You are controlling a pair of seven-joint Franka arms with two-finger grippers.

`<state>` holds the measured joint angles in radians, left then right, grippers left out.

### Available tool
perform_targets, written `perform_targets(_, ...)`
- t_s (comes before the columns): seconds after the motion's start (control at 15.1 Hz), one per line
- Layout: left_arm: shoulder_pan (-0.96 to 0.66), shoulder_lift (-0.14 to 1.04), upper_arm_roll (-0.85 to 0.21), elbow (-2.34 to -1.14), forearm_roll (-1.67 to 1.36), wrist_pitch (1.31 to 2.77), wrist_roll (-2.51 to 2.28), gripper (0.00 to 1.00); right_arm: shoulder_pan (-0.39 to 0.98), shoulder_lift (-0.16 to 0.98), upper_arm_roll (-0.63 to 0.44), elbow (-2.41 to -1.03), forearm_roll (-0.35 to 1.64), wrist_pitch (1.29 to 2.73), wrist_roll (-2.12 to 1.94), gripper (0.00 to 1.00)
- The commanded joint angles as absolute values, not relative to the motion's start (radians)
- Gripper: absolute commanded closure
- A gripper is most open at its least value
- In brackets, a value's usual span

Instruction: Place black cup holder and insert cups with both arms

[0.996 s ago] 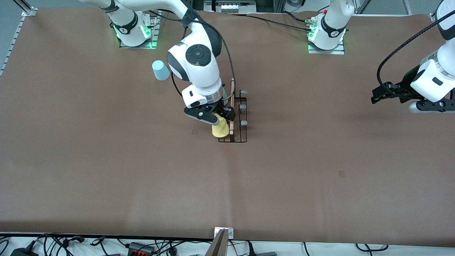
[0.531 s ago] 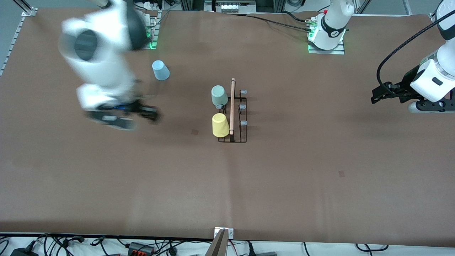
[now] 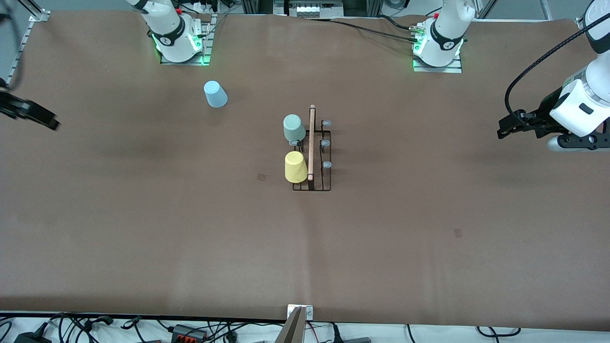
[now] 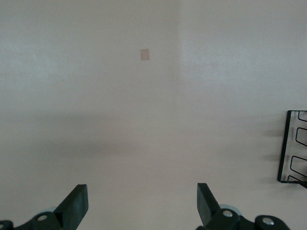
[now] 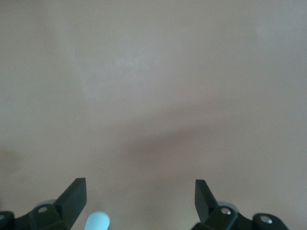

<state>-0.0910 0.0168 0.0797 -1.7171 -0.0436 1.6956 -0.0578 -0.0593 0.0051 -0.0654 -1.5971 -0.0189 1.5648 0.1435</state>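
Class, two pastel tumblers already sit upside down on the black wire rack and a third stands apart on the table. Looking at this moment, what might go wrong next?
1. The light blue plastic tumbler stands alone near the right arm's base, on no peg; a careless approach by the open right gripper might topple it.
2. The yellow tumbler and pale green tumbler crowd one side of the black wire rack; adding a cup there may nudge them.
3. The open left gripper waits, so nothing steadies the rack.
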Motion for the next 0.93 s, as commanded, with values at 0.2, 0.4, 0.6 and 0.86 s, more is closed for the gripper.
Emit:
perform_targets(0.2, -0.098, -0.012, 0.084, -1.741, -0.025, 1.698, -0.043, 0.0, -0.009, 0.074, -0.069, -1.52, 0.002, 1.5, 0.03, 0.0)
perform_targets(0.4, -0.098, -0.012, 0.084, -1.741, -0.025, 1.698, -0.043, 0.0, -0.009, 0.074, -0.068, -1.523, -0.009, 1.531, -0.014, 0.0)
perform_targets(0.6, -0.098, -0.012, 0.084, -1.741, -0.025, 1.698, -0.043, 0.0, -0.017, 0.074, -0.071, -1.522, -0.018, 1.535, -0.037, 0.0)
perform_targets(0.86, -0.098, -0.012, 0.084, -1.741, -0.025, 1.698, -0.043, 0.0, -0.009, 0.069, -0.061, -1.528, -0.034, 1.537, -0.021, 0.0)
